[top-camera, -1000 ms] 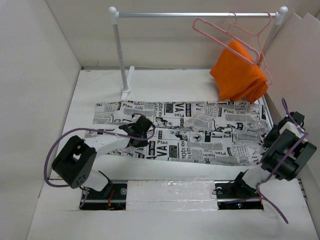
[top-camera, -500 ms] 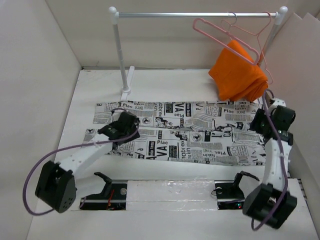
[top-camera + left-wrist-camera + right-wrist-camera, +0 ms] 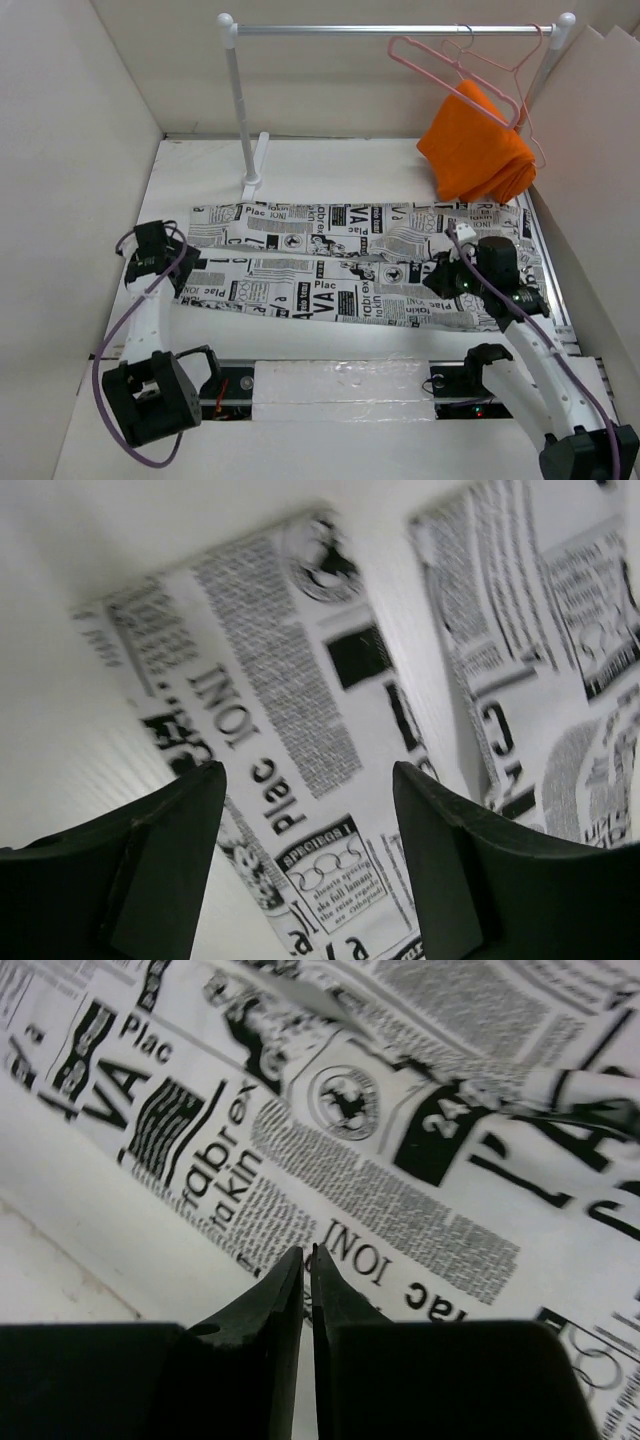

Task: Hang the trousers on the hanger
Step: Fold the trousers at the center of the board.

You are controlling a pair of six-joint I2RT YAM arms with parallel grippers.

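Both arms swung onto the trousers [image 3: 350, 265], flat on the table [image 3: 330, 180]: left gripper [image 3: 303, 780] agape over the cuff end, right gripper [image 3: 307, 1252] closed empty, so it may just drag and bunch fabric.

White table [image 3: 345, 165]. Newsprint trousers [image 3: 350, 262] lie spread flat, lengthwise across the middle. Clothes rack foot [image 3: 256, 168] stands at the far side, just beyond them.

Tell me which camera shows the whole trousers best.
The top view: the trousers lie flat across the table, nearly whole. The left wrist shows just a corner, the right wrist only a patch of print.
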